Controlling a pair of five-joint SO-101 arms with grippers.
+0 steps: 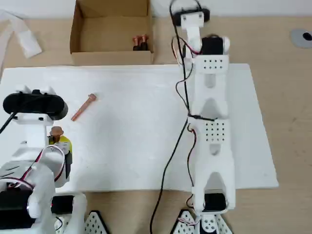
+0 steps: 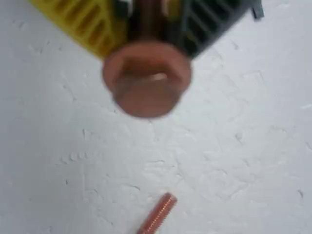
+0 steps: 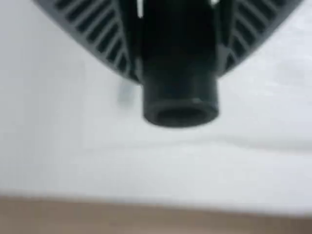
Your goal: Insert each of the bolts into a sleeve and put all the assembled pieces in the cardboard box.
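Left end effector (image 2: pixel 148 29) pinches a bolt (image 2: pixel 146 80), head outward; right end effector (image 3: pixel 178 48) pinches a black sleeve (image 3: pixel 180 105), bore outward. Loose bolt (image 1: pixel 84 107) lies diagonally, head far-right.

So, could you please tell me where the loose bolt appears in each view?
High view: loose bolt on the mat, left of centre.
Left wrist view: loose bolt's threaded end on the mat, beyond the held bolt.
Right wrist view: a held sleeve instead.
Landmark: the held bolt, in high and left wrist views.
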